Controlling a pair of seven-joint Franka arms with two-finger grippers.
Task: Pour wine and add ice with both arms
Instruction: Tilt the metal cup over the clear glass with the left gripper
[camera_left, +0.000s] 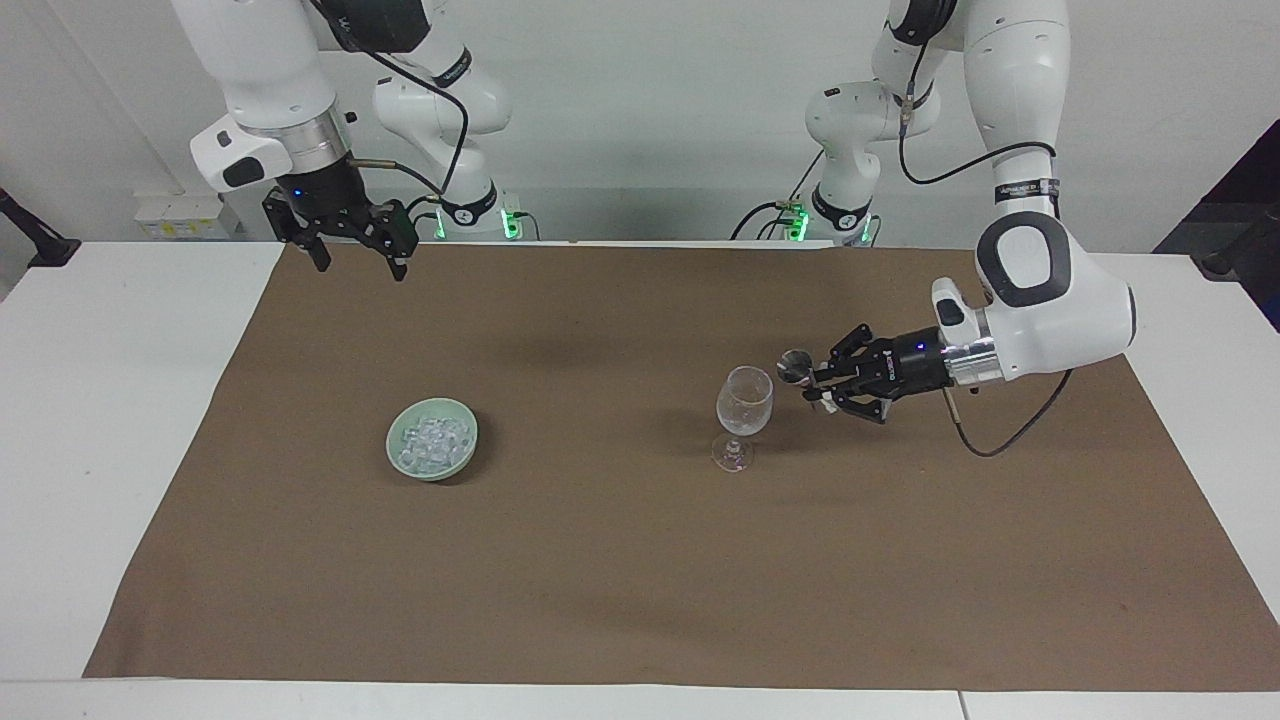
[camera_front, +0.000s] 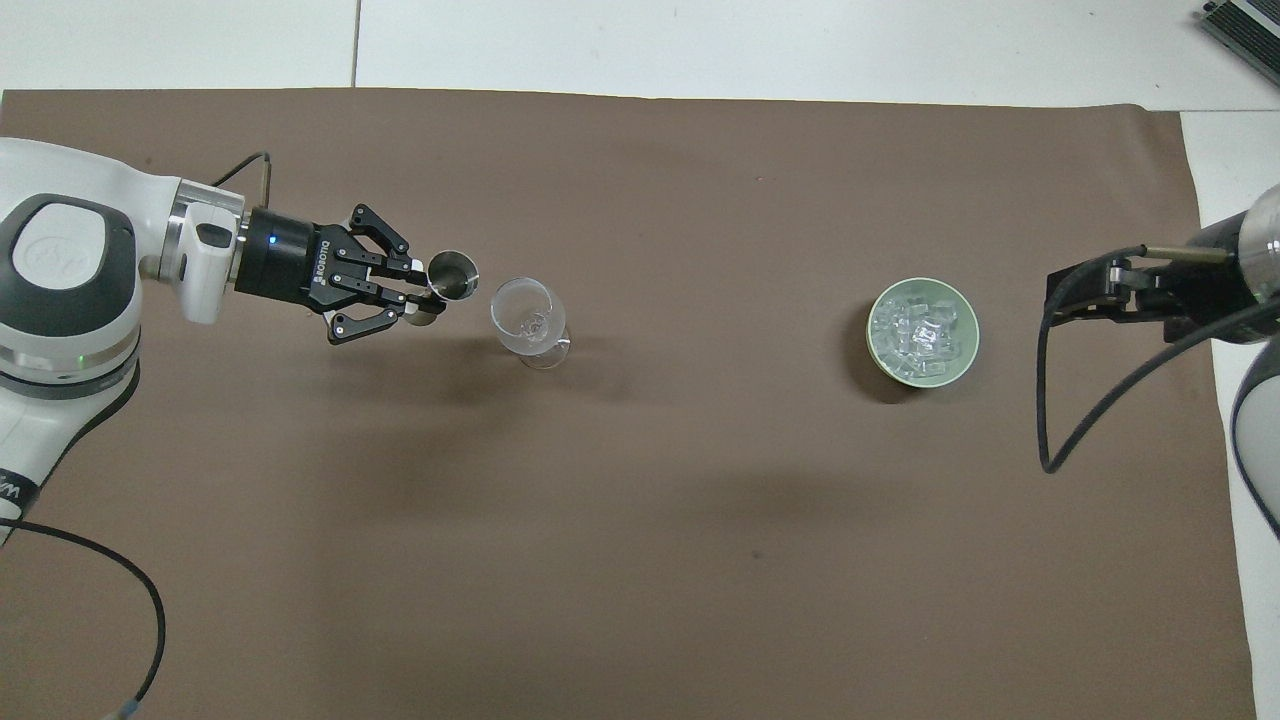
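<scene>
**Presently: measure held beside the glass, ice untouched in its bowl**

Right hand (camera_left: 361, 268): fingers spread wide, nothing in them. It hangs over the edge of the brown mat (camera_left: 600, 560) at the right arm's end of the table (camera_left: 100, 400). This arm waits.

The ice (camera_left: 432, 440): a heap of small clear cubes in the pale green bowl (camera_left: 470, 442), which stands on the mat toward the right arm's end, well apart from the glass. Judged light and hard but slick, so a cube is liable to squirt out of a pinch. Best taken one at a time off the top of the heap, across two flat faces, with a narrow and gentle closing.

Stemmed glass (camera_left: 745, 400): upright on the mat toward the left arm's end. It is empty. Judged fragile and top-heavy, so any knock to the rim risks tipping it.

Left hand (camera_left: 818, 383): closed tight on a small metal measuring cup (camera_left: 796, 365), carried in the air just beside the glass rim and not touching it. The pour is judged not yet begun
</scene>
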